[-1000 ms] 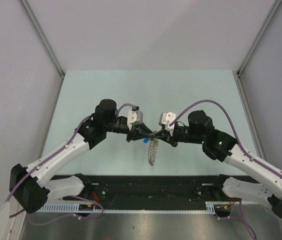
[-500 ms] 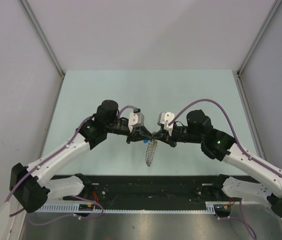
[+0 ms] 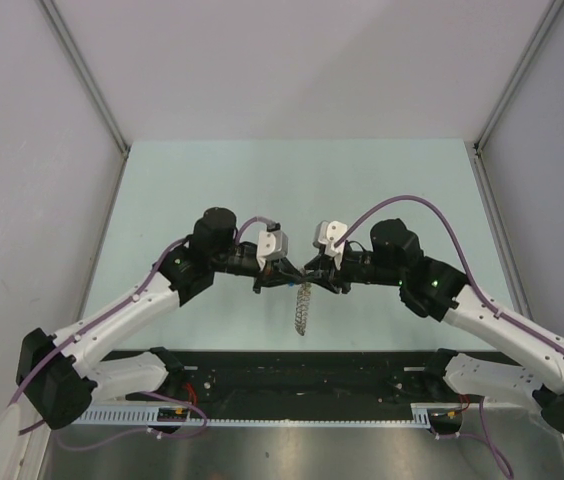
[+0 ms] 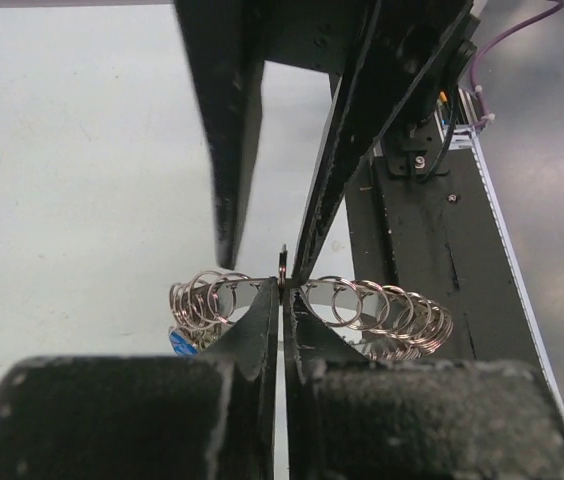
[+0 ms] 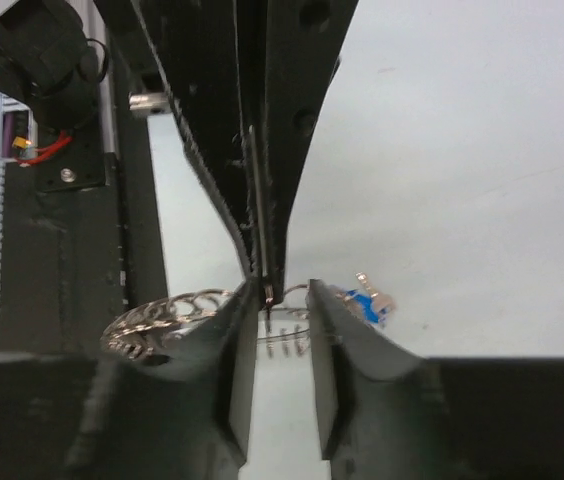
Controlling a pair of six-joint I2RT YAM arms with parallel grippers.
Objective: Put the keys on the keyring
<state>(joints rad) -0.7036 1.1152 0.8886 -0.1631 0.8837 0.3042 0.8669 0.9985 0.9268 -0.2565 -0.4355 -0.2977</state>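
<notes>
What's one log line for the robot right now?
left gripper: shut on keyring | right gripper: open, close by | keyring: hanging between grippers | blue key: beside keyring

Left hand (image 3: 295, 278) and right hand (image 3: 314, 274) meet above the table (image 3: 212, 180), keyring (image 3: 303, 306) dangling beneath them

Blue key (image 4: 179, 341) mostly behind left gripper (image 4: 282, 296)

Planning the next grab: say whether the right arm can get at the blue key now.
Probably yes: the blue key is right beside the open right pincer, uncovered; the left pincer grips the keyring nearby.
</notes>
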